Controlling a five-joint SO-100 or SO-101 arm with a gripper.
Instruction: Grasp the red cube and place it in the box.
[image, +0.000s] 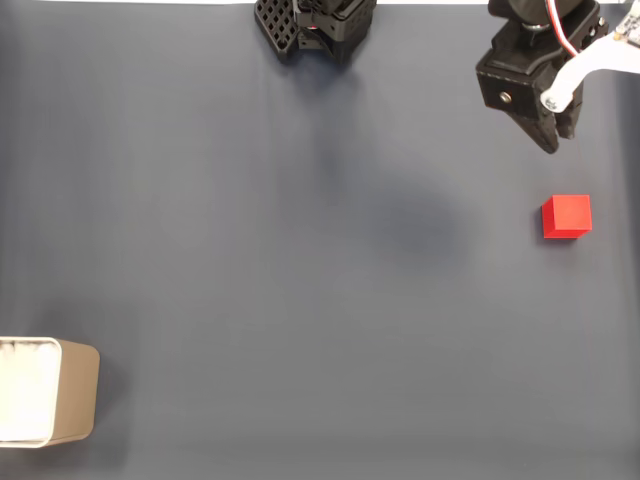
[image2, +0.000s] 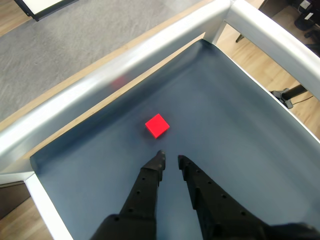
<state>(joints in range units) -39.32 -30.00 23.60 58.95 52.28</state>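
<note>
In the fixed view the red cube (image: 567, 216) lies on the dark mat at the right, a short way below my gripper (image: 556, 140), which hangs near the top right corner. The wrist view has the red cube (image2: 157, 125) just beyond my gripper (image2: 170, 157), a little left of the gap. The two black fingers (image2: 148, 182) stand a narrow gap apart with nothing between them. The box (image: 72, 392), beige with a white inside, sits at the far lower left of the fixed view, cut by the frame edge and far from the cube.
A second black gripper shows at the top middle of the fixed view. In the wrist view a silver metal rail (image2: 125, 70) borders the mat close behind the cube, and another rail (image2: 280, 42) runs along the right. Beyond them lie carpet and wooden floor.
</note>
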